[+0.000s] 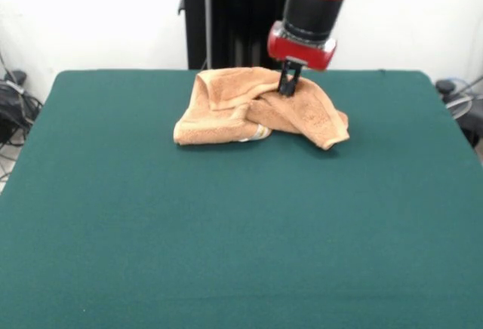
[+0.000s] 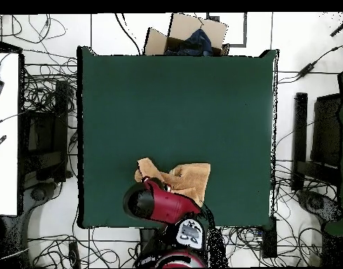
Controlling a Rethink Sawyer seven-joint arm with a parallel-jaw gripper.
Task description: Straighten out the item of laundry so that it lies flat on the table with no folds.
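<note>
The gripper point(image 1: 289, 87) is pressing into the crumpled towel point(image 1: 256, 110), which is lying bunched near the table point(image 1: 241, 231) edge nearest the pedestal. Its fingers appear nearly closed, probably pinching a fold. Lifting should stay slow, drawing the cloth outward toward open felt.

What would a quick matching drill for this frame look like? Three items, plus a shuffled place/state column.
Items:
1. towel
2. table
3. tool

States:
A. dark green, mostly bare
B. down on the crumpled cloth, under the red wrist
C. bunched with folds, near the robot-side edge

Pairs: 1-C, 2-A, 3-B
</note>
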